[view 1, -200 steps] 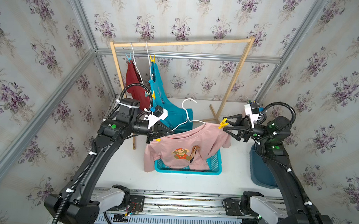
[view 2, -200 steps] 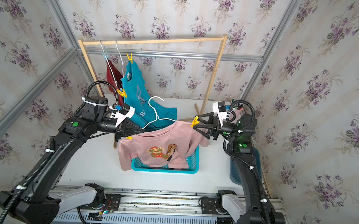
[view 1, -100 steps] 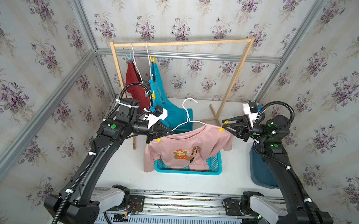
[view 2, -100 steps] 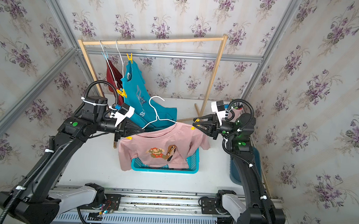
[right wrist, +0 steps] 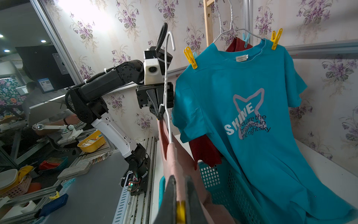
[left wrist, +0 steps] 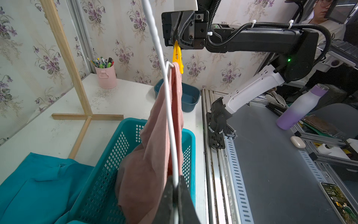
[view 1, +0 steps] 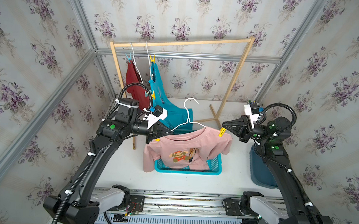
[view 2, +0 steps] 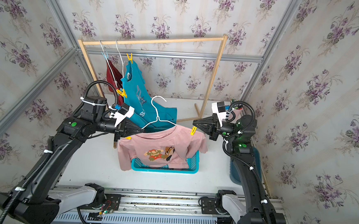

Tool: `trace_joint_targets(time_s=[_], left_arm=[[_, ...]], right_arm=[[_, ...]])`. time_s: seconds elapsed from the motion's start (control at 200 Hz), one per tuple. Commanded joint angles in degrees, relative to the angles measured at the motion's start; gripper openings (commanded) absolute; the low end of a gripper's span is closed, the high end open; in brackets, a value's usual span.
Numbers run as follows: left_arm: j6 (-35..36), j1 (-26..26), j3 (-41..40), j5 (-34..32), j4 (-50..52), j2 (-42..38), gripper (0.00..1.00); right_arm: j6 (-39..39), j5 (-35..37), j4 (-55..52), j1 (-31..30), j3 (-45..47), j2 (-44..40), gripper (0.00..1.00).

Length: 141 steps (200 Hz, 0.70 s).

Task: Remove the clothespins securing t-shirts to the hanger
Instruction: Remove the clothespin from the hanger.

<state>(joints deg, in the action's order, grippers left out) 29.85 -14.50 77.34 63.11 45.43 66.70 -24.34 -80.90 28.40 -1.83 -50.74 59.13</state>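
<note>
Right gripper (view 1: 224, 128) is clamped on the yellow clothespin (view 1: 221, 132) at the shoulder of the pink t-shirt (view 1: 182, 148); I'd squeeze its tail fully, then lift straight off (left gripper (view 1: 170, 131) pinches the hanger (view 1: 190, 120) steady).

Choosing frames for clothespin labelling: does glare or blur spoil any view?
Both top views: evenly lit and sharp. Right wrist view: glare bleaches the wallpaper; the yellow clothespin in the right gripper is soft, too near the lens. Left wrist view: evenly lit, left gripper on the hanger blurred likewise.
</note>
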Motion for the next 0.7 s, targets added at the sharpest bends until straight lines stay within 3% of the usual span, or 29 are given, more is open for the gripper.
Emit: trace_joint_targets(time_s=[0.0,0.33,0.699], left_arm=[[0.37,0.09,0.16,0.16,-1.57,-0.42,0.0],[2.23,0.09,1.13,-2.52,-1.58,-1.12,0.0],[2.54,0.09,0.01,-3.96,-1.57,-1.79,0.0]], right_arm=[[0.21,0.33,-0.41,-0.02,0.67,-0.46,0.0],[0.02,4.47,1.0,-0.05,1.91,-0.81,0.0],[1.61,14.37,4.86,-0.1,2.31,-2.94,0.0]])
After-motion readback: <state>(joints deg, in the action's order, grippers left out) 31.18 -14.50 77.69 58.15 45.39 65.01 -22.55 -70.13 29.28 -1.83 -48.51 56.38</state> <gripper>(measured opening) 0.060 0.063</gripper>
